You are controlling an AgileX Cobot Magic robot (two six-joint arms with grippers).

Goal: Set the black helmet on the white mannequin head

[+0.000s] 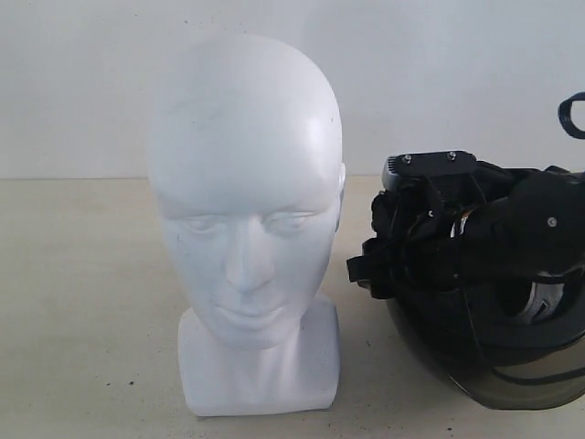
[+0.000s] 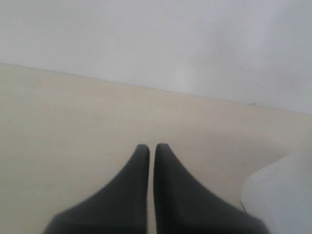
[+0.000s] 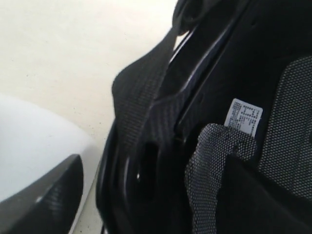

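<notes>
Helmet (image 1: 457, 343) may slip when lifted, since right gripper (image 3: 151, 170) holds its jaws spread over the rim; left gripper (image 2: 151, 148) is closed, empty.

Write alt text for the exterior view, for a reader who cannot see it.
A glossy white mannequin head stands bare on a pale table, facing the camera. At the picture's right lies a black helmet, opening upward and tinted visor low, with a black robot arm reaching into it from the right edge.
</notes>
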